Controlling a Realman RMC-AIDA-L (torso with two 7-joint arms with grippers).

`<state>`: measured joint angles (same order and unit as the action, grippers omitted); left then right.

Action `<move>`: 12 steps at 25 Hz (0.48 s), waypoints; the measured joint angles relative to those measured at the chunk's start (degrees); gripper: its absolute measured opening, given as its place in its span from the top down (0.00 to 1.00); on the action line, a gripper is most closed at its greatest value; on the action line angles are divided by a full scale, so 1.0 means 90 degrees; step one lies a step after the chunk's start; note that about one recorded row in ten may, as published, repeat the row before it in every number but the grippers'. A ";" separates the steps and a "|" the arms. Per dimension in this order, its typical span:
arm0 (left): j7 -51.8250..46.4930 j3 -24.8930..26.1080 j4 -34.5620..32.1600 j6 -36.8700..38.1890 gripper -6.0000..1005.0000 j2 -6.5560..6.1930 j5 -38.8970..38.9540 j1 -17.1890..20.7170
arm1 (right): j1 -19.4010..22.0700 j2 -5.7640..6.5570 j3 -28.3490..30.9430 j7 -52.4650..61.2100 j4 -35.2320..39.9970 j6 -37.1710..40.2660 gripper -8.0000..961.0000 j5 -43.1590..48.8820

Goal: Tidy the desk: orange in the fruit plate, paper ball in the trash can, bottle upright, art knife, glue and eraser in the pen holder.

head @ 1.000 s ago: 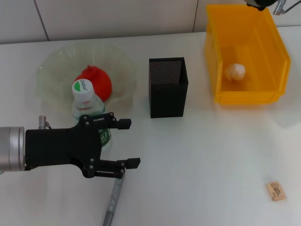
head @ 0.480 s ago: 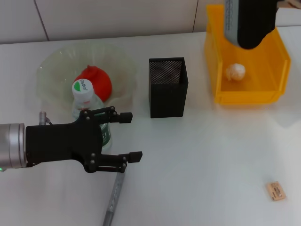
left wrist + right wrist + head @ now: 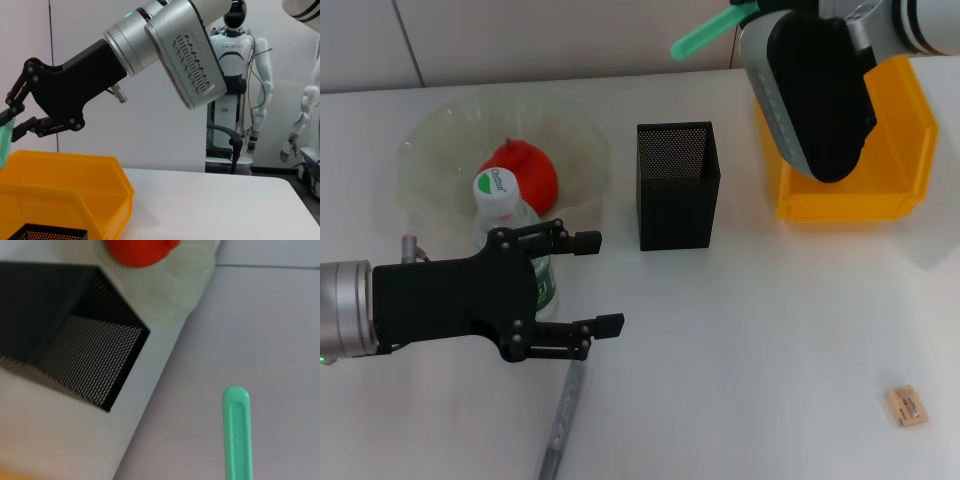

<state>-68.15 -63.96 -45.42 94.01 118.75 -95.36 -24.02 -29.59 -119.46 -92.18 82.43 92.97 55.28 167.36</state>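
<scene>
While my right gripper (image 3: 10,120) grips the green knife (image 3: 712,30) above the holder (image 3: 677,185), my left gripper (image 3: 595,282) hangs wide open, empty, beside the upright bottle (image 3: 510,235).

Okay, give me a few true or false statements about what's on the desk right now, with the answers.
1. The bottle stands upright. True.
2. The orange lies in the yellow bin. False: it sits in the fruit plate.
3. The right claw holds a green art knife. True.
4. The eraser is inside the pen holder. False: it lies on the desk.
5. The left claw is shut on the bottle. False: it is open beside it.
</scene>
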 joint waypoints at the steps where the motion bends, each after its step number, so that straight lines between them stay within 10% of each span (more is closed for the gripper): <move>1: 0.0000 -0.0001 0.0005 -0.0006 0.14 0.0004 0.0002 0.0000 | 0.0006 0.0000 -0.0015 -0.0172 -0.0049 -0.0064 0.81 0.0003; 12: 0.0010 -0.0003 0.0133 -0.0016 0.14 0.0009 0.0086 -0.0078 | 0.0167 -0.0009 -0.0171 -0.1591 -0.0373 -0.0719 0.81 0.0008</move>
<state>-68.06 -63.99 -44.22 93.86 118.83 -94.59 -24.73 -28.09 -119.55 -93.72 68.11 89.61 48.81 167.43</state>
